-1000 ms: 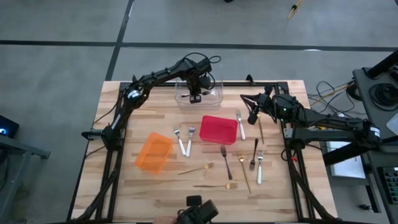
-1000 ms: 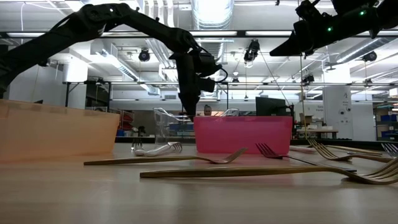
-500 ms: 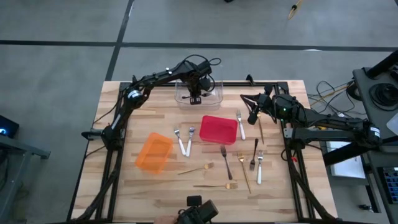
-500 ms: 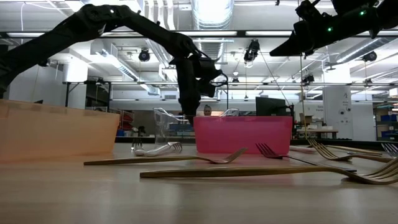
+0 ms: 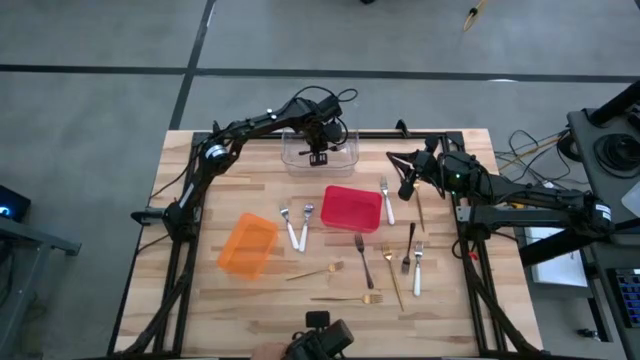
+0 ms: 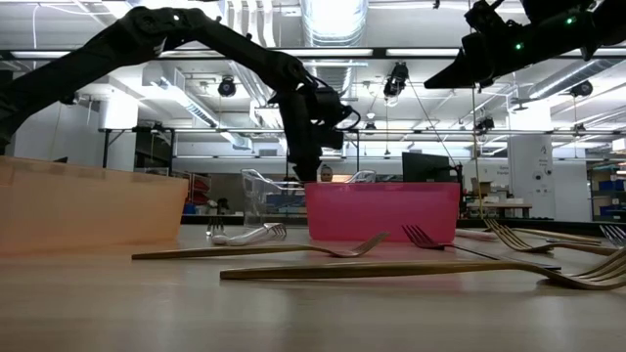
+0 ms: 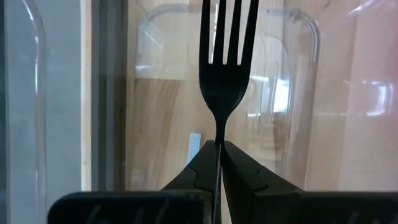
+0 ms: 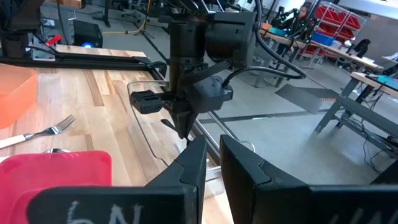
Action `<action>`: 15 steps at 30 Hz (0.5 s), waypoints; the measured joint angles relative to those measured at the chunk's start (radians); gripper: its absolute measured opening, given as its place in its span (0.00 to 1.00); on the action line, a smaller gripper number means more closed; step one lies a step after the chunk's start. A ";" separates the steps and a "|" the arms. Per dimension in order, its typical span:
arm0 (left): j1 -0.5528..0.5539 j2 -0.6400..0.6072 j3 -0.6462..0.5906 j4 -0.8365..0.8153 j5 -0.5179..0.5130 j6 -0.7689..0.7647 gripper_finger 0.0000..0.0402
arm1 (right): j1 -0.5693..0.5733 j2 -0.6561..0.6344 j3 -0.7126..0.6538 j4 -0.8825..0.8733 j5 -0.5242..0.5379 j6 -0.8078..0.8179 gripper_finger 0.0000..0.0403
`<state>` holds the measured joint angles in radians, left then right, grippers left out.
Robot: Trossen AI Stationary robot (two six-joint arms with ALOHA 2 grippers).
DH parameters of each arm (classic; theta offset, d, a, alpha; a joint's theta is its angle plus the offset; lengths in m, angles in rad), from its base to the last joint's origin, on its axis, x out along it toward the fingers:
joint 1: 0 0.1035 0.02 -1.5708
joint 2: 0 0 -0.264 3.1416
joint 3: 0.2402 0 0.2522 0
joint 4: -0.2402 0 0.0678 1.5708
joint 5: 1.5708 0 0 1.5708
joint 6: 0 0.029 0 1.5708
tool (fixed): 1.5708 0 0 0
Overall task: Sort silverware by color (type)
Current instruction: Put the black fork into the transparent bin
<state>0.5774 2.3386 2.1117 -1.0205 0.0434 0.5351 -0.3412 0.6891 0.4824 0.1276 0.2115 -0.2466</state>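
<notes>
One black fork (image 7: 226,68), handle hidden between jaws.

free: bare desk (image 5: 200,190) left of orange bin (image 5: 247,245) | blocked: forks (image 5: 400,255) crowd right of red bin (image 5: 351,208) | clear bin (image 5: 340,158) occupied by left arm (image 5: 250,128)

- The clear bin (image 5: 320,150) sits at the table's (image 5: 240,310) far edge, with the left gripper (image 5: 317,157) above it, pinching a fork (image 7: 227,62) over the bin's inside.
- The red bin (image 5: 351,208) lies nearer, toward the table's middle.
- The orange bin (image 5: 247,244) lies to its left, nearer still.
- Two forks (image 5: 297,222) lie between those two bins.
- The right gripper (image 5: 404,184) hangs by the right edge, above more forks (image 5: 386,199).
</notes>
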 joint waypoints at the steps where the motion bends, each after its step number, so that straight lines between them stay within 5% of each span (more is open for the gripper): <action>1: 0.000 0.000 -0.001 0.001 0.000 0.003 0.00 | 0.000 0.000 0.000 -0.001 0.000 0.000 0.09; 15: 0.000 0.000 -0.034 0.044 0.000 -0.002 0.00 | 0.000 0.000 0.000 -0.004 0.000 -0.001 0.09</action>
<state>0.5774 2.3383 2.0781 -0.9761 0.0433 0.5335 -0.3409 0.6891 0.4824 0.1235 0.2114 -0.2473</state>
